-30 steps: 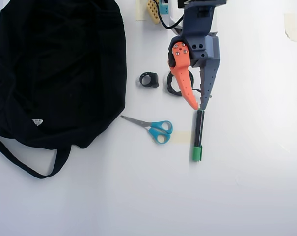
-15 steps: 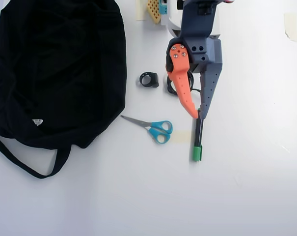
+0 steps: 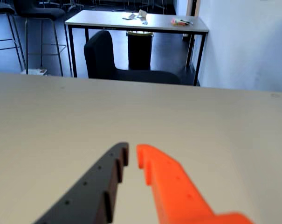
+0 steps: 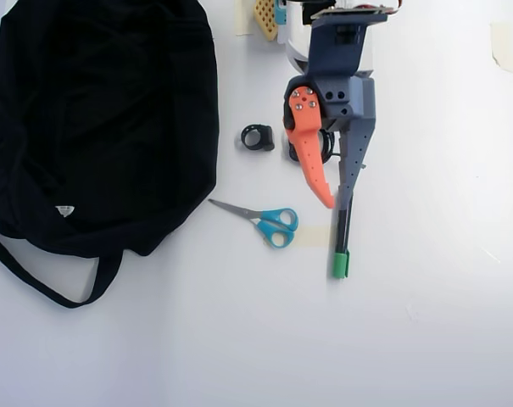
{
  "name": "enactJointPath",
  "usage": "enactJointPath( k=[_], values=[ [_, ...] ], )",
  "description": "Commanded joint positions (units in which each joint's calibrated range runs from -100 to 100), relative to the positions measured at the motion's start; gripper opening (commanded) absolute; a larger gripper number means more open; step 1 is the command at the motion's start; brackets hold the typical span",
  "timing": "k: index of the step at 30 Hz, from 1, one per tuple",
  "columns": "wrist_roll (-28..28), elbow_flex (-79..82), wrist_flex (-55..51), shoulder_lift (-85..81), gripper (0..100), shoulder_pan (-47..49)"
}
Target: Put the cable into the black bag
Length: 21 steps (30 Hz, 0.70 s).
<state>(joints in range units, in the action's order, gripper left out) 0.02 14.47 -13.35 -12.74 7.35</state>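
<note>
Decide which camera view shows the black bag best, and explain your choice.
The overhead view. There the bag fills the upper left of the table, with its strap and tiny white label visible, though its top and left edges are cut off. The wrist view shows none of it, only bare tabletop, chairs and another table beyond the jaws.

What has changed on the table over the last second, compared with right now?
In the overhead view the gripper has shifted slightly toward the bottom of the picture and now covers more of the cable, which hasn't left its spot. Its jaws stand slightly apart with nothing between them; nothing was grasped or released. The black bag, ring clip, scissors and green-capped marker lie where they were.
</note>
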Motion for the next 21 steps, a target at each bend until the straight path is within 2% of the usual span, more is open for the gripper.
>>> enactJointPath(
  k=[1, 6, 11, 17, 21],
  values=[
    [-0.23, 0.63, -0.94, -3.19, 2, -0.54],
    [0.19, 5.48, -5.17, -7.34, 2, -1.29],
    [0.24, 5.21, -19.12, -10.41, 2, -1.44],
    [0.29, 5.12, -30.57, -10.41, 2, -0.62],
    [0.24, 2.07, -42.89, -10.08, 2, 0.95]
  ],
)
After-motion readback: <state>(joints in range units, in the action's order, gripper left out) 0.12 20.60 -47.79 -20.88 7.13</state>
